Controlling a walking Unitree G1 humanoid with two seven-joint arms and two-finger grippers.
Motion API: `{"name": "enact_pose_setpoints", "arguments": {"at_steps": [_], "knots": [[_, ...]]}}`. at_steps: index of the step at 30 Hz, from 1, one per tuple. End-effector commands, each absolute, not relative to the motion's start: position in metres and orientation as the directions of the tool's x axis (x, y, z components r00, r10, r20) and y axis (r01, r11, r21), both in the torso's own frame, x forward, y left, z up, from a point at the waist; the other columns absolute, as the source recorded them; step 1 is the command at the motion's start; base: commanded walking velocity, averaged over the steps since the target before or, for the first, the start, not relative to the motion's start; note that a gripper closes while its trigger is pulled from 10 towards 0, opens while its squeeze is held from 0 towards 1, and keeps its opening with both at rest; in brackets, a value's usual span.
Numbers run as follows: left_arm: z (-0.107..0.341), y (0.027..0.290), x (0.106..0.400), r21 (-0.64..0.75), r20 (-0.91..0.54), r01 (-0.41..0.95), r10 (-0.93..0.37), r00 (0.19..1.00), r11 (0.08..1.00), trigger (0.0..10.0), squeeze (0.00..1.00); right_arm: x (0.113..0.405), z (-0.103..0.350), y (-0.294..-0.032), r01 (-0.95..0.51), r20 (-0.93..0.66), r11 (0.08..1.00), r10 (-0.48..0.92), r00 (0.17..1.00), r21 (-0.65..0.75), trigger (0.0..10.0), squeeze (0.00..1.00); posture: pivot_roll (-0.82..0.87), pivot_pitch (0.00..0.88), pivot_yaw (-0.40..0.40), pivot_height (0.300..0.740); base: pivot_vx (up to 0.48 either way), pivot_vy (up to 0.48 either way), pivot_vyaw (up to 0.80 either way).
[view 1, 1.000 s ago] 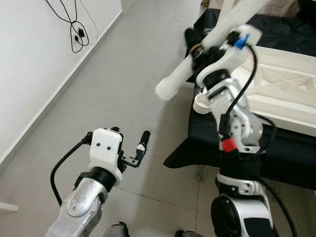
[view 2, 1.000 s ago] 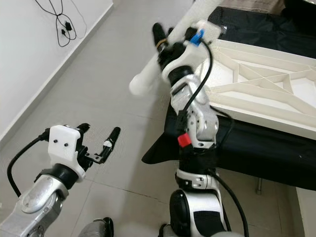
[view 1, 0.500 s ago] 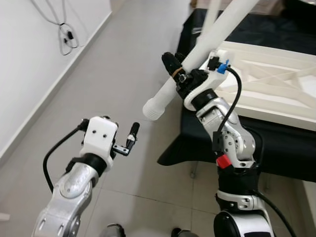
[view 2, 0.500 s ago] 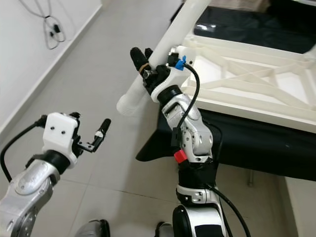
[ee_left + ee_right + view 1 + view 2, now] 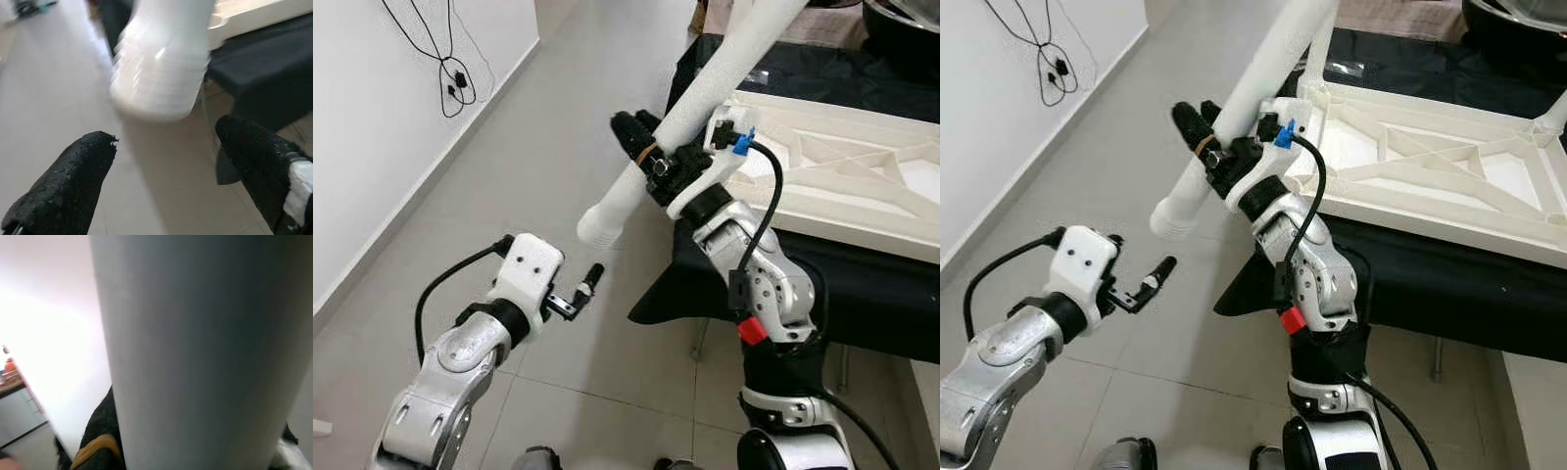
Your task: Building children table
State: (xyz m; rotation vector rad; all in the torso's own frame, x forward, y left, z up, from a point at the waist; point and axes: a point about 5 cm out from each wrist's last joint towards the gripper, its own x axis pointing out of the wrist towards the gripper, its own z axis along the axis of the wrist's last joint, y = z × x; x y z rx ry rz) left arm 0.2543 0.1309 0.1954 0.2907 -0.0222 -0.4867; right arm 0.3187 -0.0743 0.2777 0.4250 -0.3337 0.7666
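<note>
While no readable text or brand marks show anywhere, there's a blue tag [image 5: 745,140] on the right wrist and a red block [image 5: 752,331] on the right forearm, both blank. Right gripper [image 5: 641,147] is raised at chest height, fingers clamped round the white table leg [image 5: 705,93]; leg runs diagonally, threaded end low-left over the floor [image 5: 558,127], other end going up out of view. Left gripper [image 5: 573,294] is extended fwd and low, fingers apart, nothing in it, sitting just below the leg's threaded end [image 5: 159,73], not touching. White table frame [image 5: 842,166] lies upside-down on the black-covered worktop [image 5: 862,284], right of the arms. Black cable [image 5: 450,59] hangs on the wall.
</note>
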Motion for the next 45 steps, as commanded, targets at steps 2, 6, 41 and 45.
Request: {"name": "enact_pose_setpoints", "arguments": {"at_steps": [2, 6, 41, 45], "knots": [[0.197, 0.127, 0.260, 0.316, -0.046, 0.482, -0.494, 0.868, 0.817, 10.0, 0.00, 0.310, 0.278, -0.066, -0.769, 0.440, 0.598, 0.641, 0.628, 0.227, 10.0, 0.00, 0.12, 0.107, -0.048, 0.740, 0.000, 0.000, 0.00], [0.204, 0.126, 0.270, 0.376, -0.014, 0.462, -0.493, 0.870, 0.803, 10.0, 0.00, 0.305, 0.268, -0.062, -0.793, 0.411, 0.567, 0.684, 0.603, 0.221, 10.0, 0.00, 0.11, 0.102, -0.048, 0.740, 0.000, 0.000, 0.00], [0.176, 0.113, 0.276, 0.372, -0.097, 0.541, -0.549, 0.831, 0.754, 10.0, 0.00, 0.305, 0.267, -0.066, -0.787, 0.393, 0.590, 0.690, 0.607, 0.180, 10.0, 1.00, 0.10, 0.100, -0.049, 0.740, 0.000, 0.000, 0.00], [0.176, 0.111, 0.273, 0.364, -0.112, 0.579, -0.583, 0.805, 0.729, 10.0, 0.00, 0.308, 0.265, -0.069, -0.789, 0.385, 0.599, 0.702, 0.599, 0.135, 10.0, 1.00, 0.11, 0.101, -0.052, 0.740, 0.000, 0.000, 0.00]]}}
